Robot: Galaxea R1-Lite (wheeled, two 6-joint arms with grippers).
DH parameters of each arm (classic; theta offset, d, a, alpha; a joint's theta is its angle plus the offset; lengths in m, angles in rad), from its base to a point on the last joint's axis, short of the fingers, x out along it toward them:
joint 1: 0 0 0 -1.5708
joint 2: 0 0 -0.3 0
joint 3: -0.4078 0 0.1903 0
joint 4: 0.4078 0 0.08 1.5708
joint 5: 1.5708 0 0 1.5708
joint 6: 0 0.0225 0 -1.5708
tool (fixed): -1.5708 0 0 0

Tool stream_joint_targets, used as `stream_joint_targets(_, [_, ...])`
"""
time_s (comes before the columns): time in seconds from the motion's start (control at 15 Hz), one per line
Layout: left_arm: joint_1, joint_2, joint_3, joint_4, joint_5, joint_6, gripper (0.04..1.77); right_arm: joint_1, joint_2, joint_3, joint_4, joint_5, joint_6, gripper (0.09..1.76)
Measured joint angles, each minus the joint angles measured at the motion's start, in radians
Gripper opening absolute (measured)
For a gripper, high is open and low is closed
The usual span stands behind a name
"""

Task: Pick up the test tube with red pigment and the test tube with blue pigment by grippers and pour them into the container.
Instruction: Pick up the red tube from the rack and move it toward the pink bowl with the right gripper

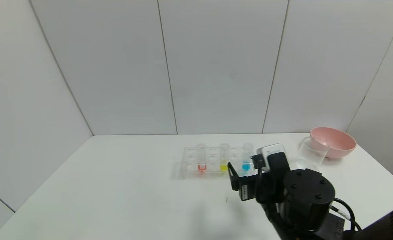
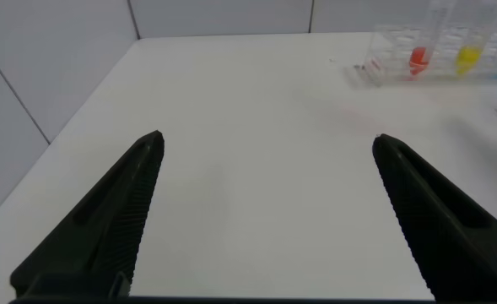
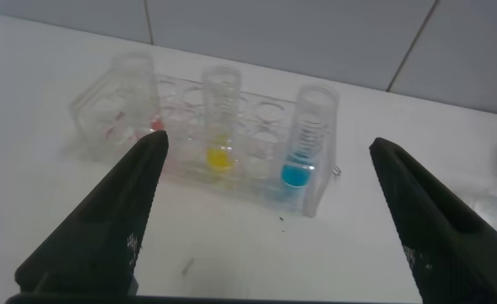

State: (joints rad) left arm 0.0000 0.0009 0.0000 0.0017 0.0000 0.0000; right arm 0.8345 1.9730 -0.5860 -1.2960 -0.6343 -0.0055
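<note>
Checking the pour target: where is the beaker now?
In the head view, the beaker stands right of the tube rack, just before the pink bowl.

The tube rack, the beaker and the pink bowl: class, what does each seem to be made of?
Tube rack: clear glossy plastic, probably acrylic; flat see-through walls. Beaker: clear glass or plastic; which one is uncertain. Pink bowl: opaque matte, likely plastic.

The rack (image 1: pixel 213 162) holds three tubes, with the container (image 1: pixel 312 152) and bowl (image 1: pixel 333 141) to its right.

White table (image 1: pixel 116 186) – matte, evenly lit. Pale grey panelled walls (image 1: pixel 216 66) far and left – thin vertical seams.
</note>
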Motion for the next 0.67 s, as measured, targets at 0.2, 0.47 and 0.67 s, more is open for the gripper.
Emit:
stream_joint_targets(0.2, [0.000,0.000,0.000,0.000,0.000,0.000,1.76,0.136,0.052,-0.134,0.046,-0.102,0.010,1.71])
stream_joint_targets(0.47, [0.000,0.000,0.000,0.000,0.000,0.000,1.76,0.210,0.145,-0.226,0.045,-0.156,0.052,1.71])
stream_joint_targets(0.67, [0.000,0.000,0.000,0.000,0.000,0.000,1.76,0.209,0.190,-0.258,0.044,-0.154,0.052,1.71])
